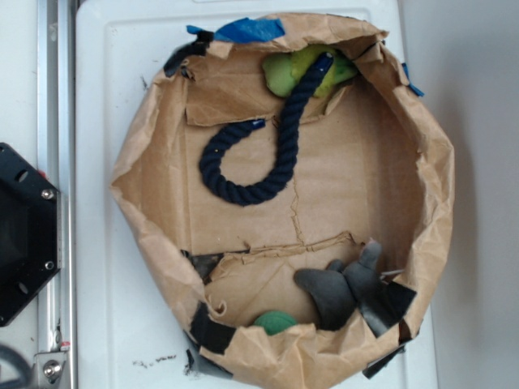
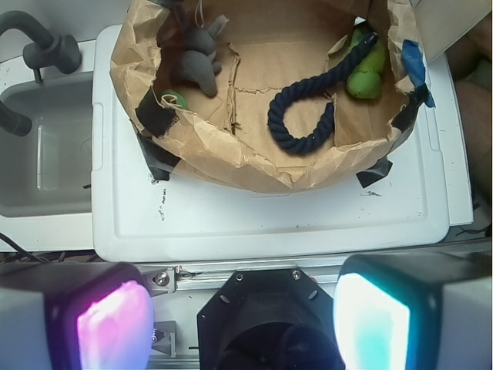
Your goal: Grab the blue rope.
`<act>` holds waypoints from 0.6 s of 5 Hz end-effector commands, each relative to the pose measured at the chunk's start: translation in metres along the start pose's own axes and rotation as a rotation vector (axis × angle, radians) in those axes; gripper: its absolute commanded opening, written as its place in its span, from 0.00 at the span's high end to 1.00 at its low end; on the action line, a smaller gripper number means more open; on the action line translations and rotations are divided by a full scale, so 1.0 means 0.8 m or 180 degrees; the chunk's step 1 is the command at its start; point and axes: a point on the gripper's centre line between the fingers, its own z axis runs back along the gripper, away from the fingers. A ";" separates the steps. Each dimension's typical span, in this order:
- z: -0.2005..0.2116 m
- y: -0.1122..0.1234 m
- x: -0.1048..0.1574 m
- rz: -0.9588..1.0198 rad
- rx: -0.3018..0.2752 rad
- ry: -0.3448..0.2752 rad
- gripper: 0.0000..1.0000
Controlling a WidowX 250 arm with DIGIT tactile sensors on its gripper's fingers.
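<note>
The blue rope (image 1: 259, 158) is a thick navy twisted rope curved like a hook. It lies on the floor of a brown paper-lined bowl (image 1: 146, 211), its upper end resting on a green toy (image 1: 296, 69). It also shows in the wrist view (image 2: 308, 108). My gripper (image 2: 243, 324) is open and empty, its glowing pads (image 2: 115, 324) wide apart. It is held back above the black robot base (image 2: 262, 316), well short of the bowl. The gripper does not show in the exterior view.
A grey plush toy (image 1: 345, 288) and a small green ball (image 1: 274, 322) lie in the bowl's near side. Blue tape (image 1: 247, 31) and black tape patch the rim. The bowl sits on a white lid (image 1: 105, 81). A metal rail (image 1: 53, 97) and the black base (image 1: 24, 235) stand at the left.
</note>
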 end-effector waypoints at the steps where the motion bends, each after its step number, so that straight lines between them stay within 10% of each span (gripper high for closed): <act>1: 0.000 0.000 0.000 0.0000 0.0000 0.0000 0.00; 3: -0.072 0.053 0.119 0.0618 0.0012 -0.0250 0.00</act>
